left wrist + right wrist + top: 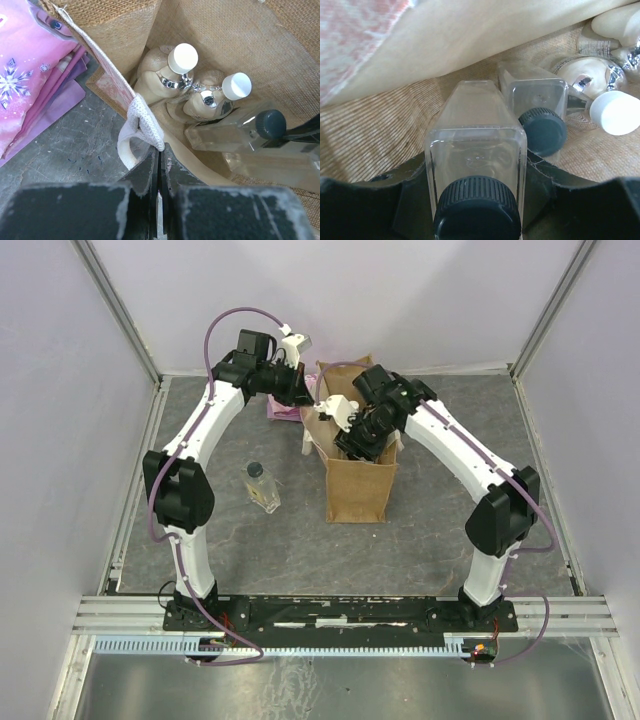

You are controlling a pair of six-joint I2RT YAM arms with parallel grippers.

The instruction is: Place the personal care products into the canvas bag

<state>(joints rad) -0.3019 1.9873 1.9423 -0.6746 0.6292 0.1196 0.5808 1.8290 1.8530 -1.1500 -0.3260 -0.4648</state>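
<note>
The tan canvas bag [360, 485] stands mid-table with its mouth open. My left gripper [160, 152] is shut on the bag's pale handle [142, 117] at the left rim. My right gripper [476, 200] reaches down inside the bag [375, 135], shut on a squarish clear bottle with a dark cap [475, 145]. On the bag's floor lie a second squarish bottle [535, 100] and two round bottles with white caps [182, 57] [236, 85]. One more clear bottle with a dark cap [262, 487] stands on the table, left of the bag.
A flat pink packet [283, 410] lies on the table behind the bag's left side, under my left arm; it also shows in the left wrist view [30, 75]. White walls and metal rails enclose the grey tabletop [440, 540].
</note>
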